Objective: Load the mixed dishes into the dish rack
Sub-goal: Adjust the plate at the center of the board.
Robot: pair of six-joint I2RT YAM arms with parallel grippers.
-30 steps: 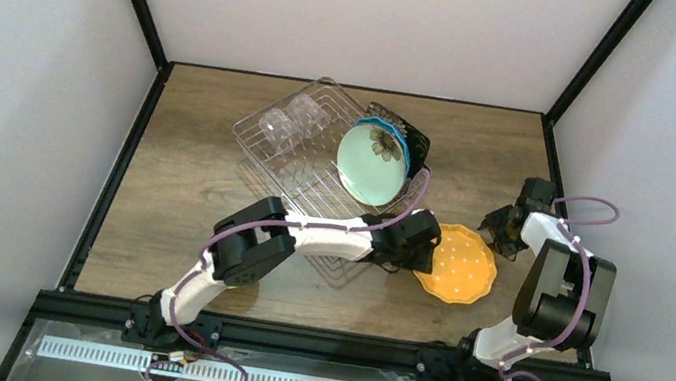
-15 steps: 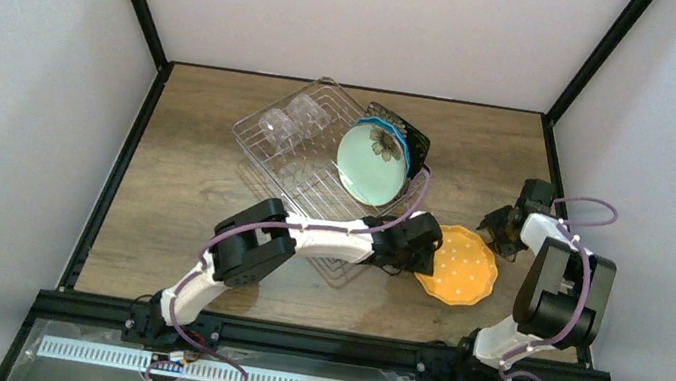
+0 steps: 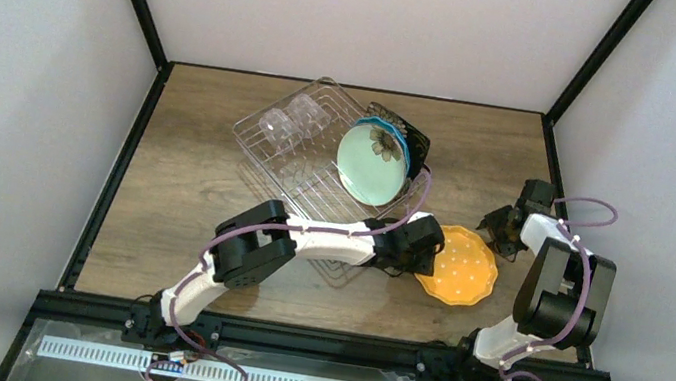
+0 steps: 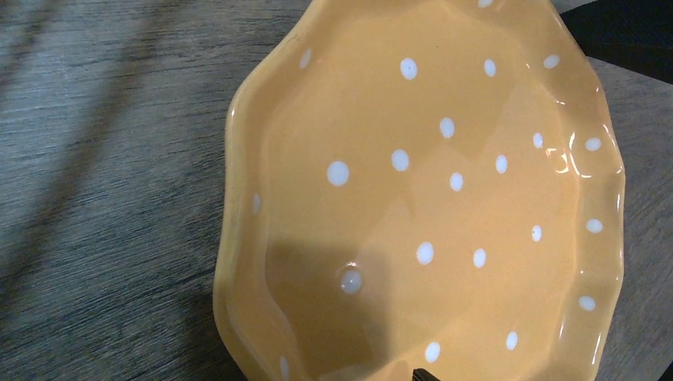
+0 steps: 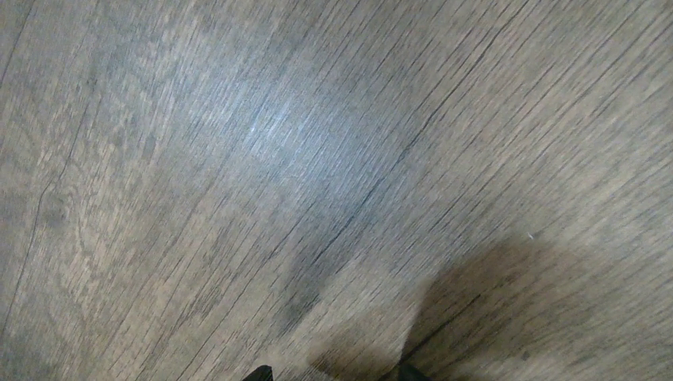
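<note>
The orange dotted plate (image 3: 462,267) lies flat on the table (image 3: 193,189), lower right of the rack (image 3: 302,170). The left gripper (image 3: 425,259) is at its left edge, jaws spread. The right gripper (image 3: 494,226), also spread, stands just upper right of it.

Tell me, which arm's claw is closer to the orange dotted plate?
Left. The left gripper hangs over the left rim of the orange dotted plate; the right gripper stands apart off its far-right side, over the wooden table.
</note>
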